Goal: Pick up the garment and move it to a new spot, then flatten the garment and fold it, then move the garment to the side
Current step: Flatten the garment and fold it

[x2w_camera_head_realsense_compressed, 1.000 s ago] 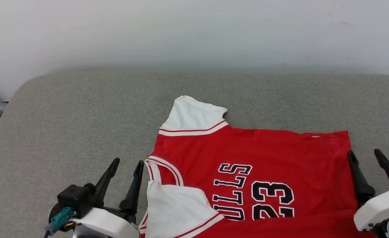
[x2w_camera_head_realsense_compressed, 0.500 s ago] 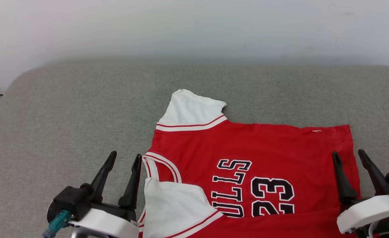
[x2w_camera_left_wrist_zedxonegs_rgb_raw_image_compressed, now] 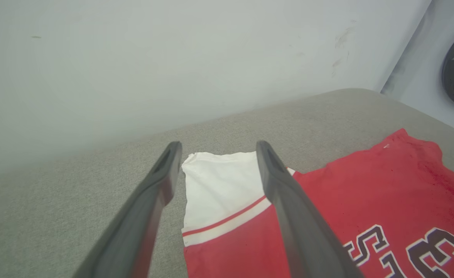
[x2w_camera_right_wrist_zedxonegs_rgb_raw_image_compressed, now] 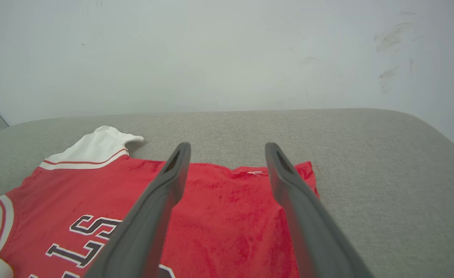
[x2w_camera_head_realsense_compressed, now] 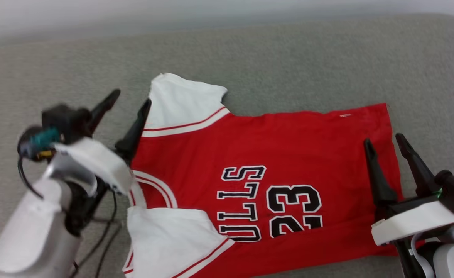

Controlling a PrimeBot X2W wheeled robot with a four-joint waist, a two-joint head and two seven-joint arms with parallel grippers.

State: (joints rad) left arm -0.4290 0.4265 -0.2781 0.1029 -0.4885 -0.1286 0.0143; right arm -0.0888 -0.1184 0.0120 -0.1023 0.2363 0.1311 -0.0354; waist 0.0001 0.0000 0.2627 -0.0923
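Tilting down since half a second ago, the head camera now shows less wall and more of the grey bench (x2w_camera_head_realsense_compressed: 288,54). Measured against the shirt (x2w_camera_head_realsense_compressed: 288,143), the left end effector (x2w_camera_head_realsense_compressed: 131,97) has really moved. It was beside the collar (x2w_camera_head_realsense_compressed: 153,185), and its tips now reach up next to the far white sleeve (x2w_camera_head_realsense_compressed: 184,102), with the inner finger at that sleeve's edge. The right end effector (x2w_camera_head_realsense_compressed: 382,139) stays at the hem end, one finger over the red cloth and the other about at the hem's edge. Neither touches the cloth. Both are spread wide and hold nothing. The shirt lies flat on the bench, front up, with the collar toward the robot's left and the hem toward its right. The near sleeve (x2w_camera_head_realsense_compressed: 169,231) is folded in over the lettering.
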